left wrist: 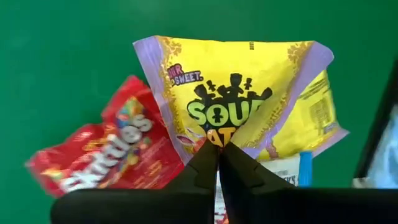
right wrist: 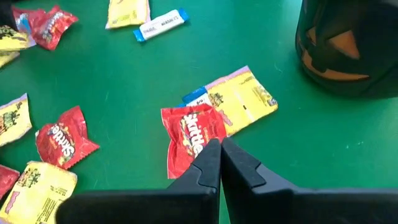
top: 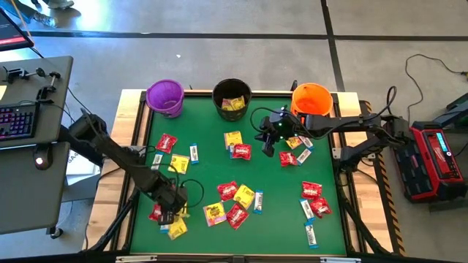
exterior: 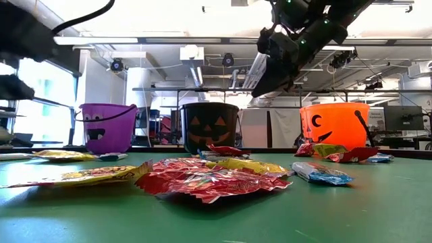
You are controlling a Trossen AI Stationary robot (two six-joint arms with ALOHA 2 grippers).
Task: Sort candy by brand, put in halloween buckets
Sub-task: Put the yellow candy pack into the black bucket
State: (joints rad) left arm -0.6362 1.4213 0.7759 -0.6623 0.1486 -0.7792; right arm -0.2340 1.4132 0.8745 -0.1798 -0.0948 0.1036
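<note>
My left gripper point(top: 170, 212) is near the table's near left corner, shut on a yellow candy packet point(left wrist: 239, 93). A red packet point(left wrist: 106, 155) and a white-and-blue bar point(left wrist: 292, 169) lie beside it on the green mat. My right gripper point(top: 268, 143) hangs shut and empty above the table's middle far part, over a red packet point(right wrist: 189, 134) and a yellow one point(right wrist: 242, 99). The purple bucket point(top: 165, 96), black bucket point(top: 232, 95) and orange bucket point(top: 311, 98) stand along the far edge. Yellow candy lies in the black bucket. My left gripper pinches the yellow packet between its two fingers at the middle of one long edge point(left wrist: 217, 138). The fingers come from above, pointing steeply down. The wrapper is puckered toward the fingers. Whether the packet is clear of the mat, I cannot tell.
Several red, yellow and white-and-blue candies lie scattered over the green mat point(top: 205, 183), with a cluster at the near middle point(top: 234, 201) and another at the near right point(top: 314, 201). A wooden rim point(top: 135, 146) frames the table. A keyboard desk point(top: 29, 124) stands to the left.
</note>
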